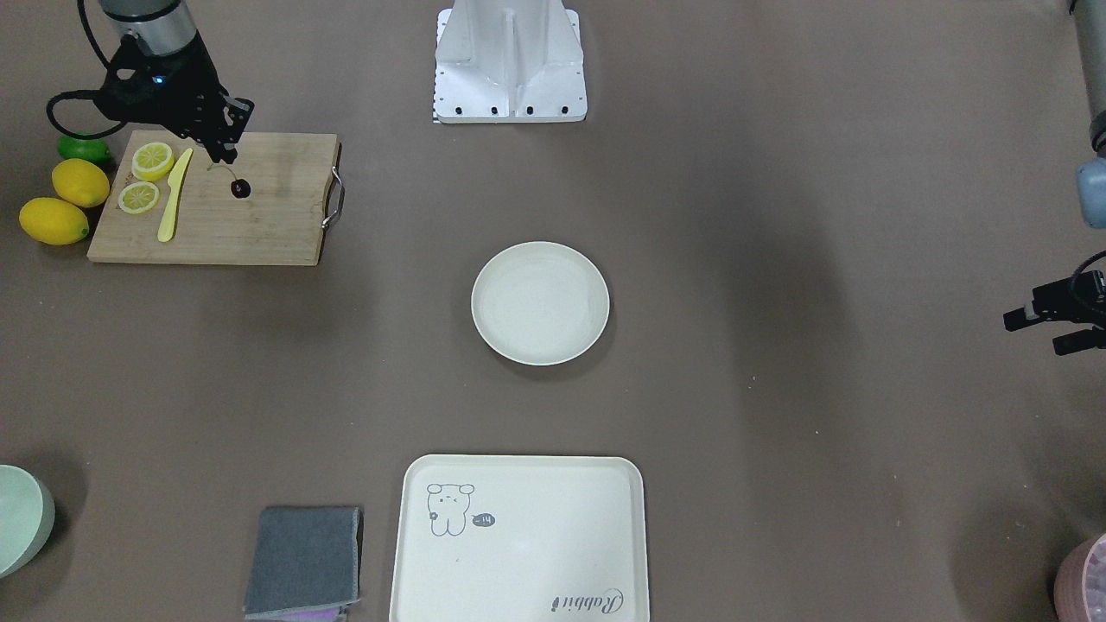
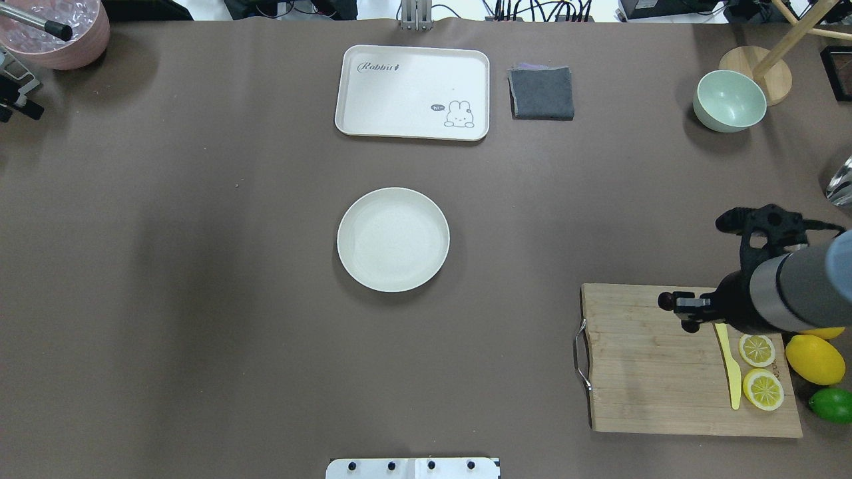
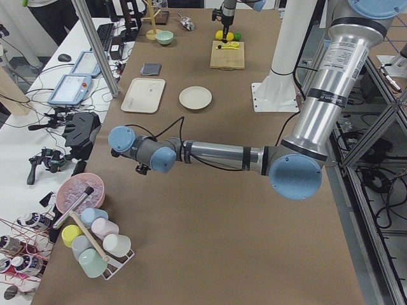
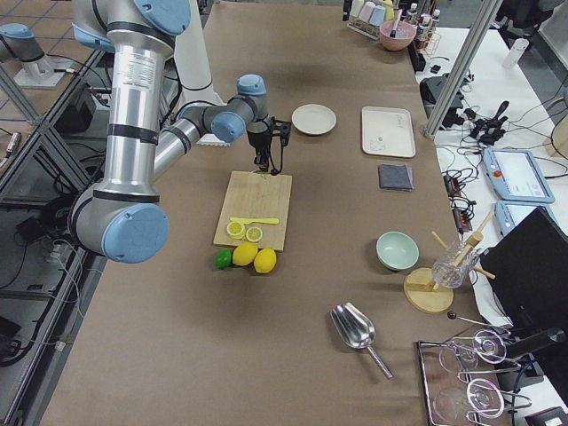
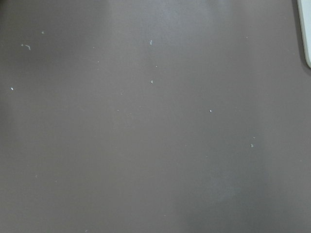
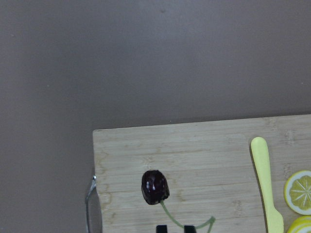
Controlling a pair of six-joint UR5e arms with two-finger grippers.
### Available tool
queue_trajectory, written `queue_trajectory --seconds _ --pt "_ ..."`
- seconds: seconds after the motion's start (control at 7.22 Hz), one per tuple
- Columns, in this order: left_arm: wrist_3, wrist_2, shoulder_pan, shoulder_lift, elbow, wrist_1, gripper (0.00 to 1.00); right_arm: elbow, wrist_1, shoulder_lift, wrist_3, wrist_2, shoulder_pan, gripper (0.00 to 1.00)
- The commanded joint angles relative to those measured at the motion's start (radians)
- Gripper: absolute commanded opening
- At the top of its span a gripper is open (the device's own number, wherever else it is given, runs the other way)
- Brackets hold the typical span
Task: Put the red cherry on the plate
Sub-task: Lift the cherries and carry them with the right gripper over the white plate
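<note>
Right wrist-mounted view, bottom edge: right gripper (image 6: 175,228), fingertips drawn together on greenish stem of red cherry (image 6: 155,186). Dark fruit hangs over wooden cutting board (image 6: 204,155), left of yellow knife (image 6: 265,184). Front-facing frame, upper left: same pincer above board, cherry dangling below tips, lemon slices (image 1: 152,161) further left, whole lemons (image 1: 80,182) off board's left end. Plate (image 1: 540,302) at frame centre, well apart from cherry. Left gripper (image 1: 1032,334) at right edge, fingers apart.

Right gripper (image 1: 226,157) pointing down, pinching red cherry (image 1: 240,187) stem, left gripper (image 1: 1039,332) parted, arm outstretched low
</note>
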Motion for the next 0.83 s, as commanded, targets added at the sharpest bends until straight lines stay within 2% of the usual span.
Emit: queue_trajectory --seconds 0.0,0.14,0.28,0.55,0.69 --pt "-0.001 0.000 -0.002 0.006 -0.016 0.002 0.98 0.080 -0.427 0.284 -0.158 0.201 0.236 0.00" --pt "-0.001 0.003 -0.002 0.005 -0.014 0.002 0.98 0.069 -0.643 0.468 -0.197 0.201 0.257 0.00" --pt "-0.001 0.003 -0.002 0.003 -0.013 0.002 0.98 0.040 -0.758 0.599 -0.220 0.198 0.275 0.00" --pt "-0.002 0.004 -0.002 0.003 -0.013 0.002 0.98 -0.039 -0.773 0.719 -0.205 0.186 0.239 0.00" --pt "-0.002 0.012 -0.004 0.003 -0.013 0.002 0.98 -0.097 -0.773 0.770 -0.193 0.142 0.183 0.00"
